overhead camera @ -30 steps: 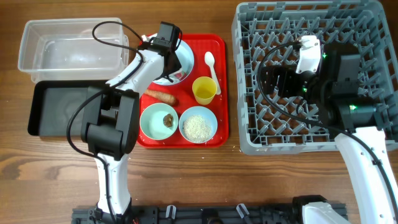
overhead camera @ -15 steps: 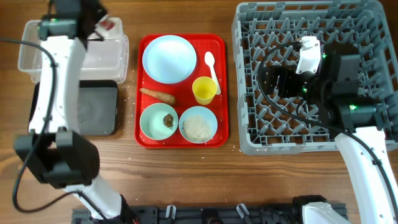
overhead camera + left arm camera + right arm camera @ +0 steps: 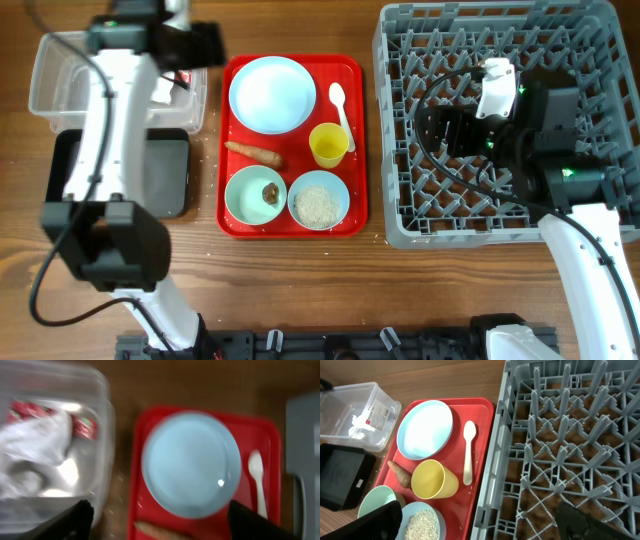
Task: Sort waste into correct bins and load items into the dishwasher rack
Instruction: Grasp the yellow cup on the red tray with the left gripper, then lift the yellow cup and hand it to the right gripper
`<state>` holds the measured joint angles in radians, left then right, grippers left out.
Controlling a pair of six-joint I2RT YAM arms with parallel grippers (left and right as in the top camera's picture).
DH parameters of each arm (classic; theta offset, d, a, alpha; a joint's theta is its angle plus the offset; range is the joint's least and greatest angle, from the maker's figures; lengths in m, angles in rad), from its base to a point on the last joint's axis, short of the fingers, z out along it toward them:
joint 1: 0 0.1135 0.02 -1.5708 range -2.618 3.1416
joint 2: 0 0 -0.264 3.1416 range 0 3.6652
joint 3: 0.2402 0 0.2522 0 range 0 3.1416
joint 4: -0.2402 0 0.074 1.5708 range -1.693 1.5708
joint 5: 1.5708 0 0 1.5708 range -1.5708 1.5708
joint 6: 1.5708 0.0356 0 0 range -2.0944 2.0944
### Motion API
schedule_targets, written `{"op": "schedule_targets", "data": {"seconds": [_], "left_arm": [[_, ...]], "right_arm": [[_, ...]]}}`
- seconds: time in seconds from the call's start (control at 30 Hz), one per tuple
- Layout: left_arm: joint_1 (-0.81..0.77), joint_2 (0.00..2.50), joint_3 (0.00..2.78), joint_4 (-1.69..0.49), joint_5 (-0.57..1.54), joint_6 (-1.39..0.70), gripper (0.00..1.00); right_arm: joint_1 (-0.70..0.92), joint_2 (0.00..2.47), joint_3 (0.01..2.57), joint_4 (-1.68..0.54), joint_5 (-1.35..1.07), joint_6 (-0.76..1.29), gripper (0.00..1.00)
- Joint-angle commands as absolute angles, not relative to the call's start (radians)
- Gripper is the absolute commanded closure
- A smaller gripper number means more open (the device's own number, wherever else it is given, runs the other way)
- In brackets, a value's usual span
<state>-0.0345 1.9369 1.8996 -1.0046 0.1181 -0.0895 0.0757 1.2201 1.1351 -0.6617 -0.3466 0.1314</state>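
The crumpled white-and-red wrapper (image 3: 35, 445) lies inside the clear bin (image 3: 60, 90). My left gripper (image 3: 205, 45) hovers over that bin's right end. It is open (image 3: 160, 525), its dark fingers (image 3: 70, 522) wide apart with nothing between them. On the red tray (image 3: 355, 215) sit the pale blue plate (image 3: 272, 93), white spoon (image 3: 338, 100), yellow cup (image 3: 328, 145) and carrot piece (image 3: 255, 153). There too are a mint bowl (image 3: 255, 195) with a brown lump and a white bowl (image 3: 318, 203) of rice. My right gripper (image 3: 425, 130) is open (image 3: 480, 525) above the grey dishwasher rack (image 3: 590, 60).
The black bin (image 3: 165, 175) lies just below the clear one, left of the tray. My left arm reaches up along the left side, over both bins. A few rice grains dot the wood between tray and bins.
My left gripper carried the wrapper from the plate to the clear bin, then opened. The wrapper now lies in that bin and the gripper has shifted right. The right arm is still.
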Motion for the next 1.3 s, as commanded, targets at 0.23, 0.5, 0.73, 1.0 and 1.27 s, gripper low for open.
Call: {"op": "schedule_targets", "data": {"seconds": [0.23, 0.5, 0.73, 1.0, 1.27], "left_arm": [[-0.437, 1.979, 1.634, -1.021, 0.228, -0.030, 0.15], [-0.447, 2.058, 1.573, -0.890, 0.228, -0.034, 0.83], [-0.213, 1.892, 1.766, -0.991, 0.720, -0.143, 0.96], [-0.075, 1.878, 1.765, -1.028, 1.367, -0.135, 0.96], [-0.168, 1.879, 1.765, -1.060, 1.353, -0.135, 0.96]], "right_arm": [[0.077, 1.221, 1.150, -0.668, -0.338, 0.139, 0.00], [0.077, 1.221, 1.150, -0.686, -0.338, 0.141, 0.00], [0.077, 1.223, 1.150, -0.580, -0.574, 0.141, 0.00], [0.083, 1.485, 1.150, -0.052, -1.279, 0.229, 0.00], [0.195, 1.600, 1.150, 0.363, -1.370, 0.463, 0.01]]}}
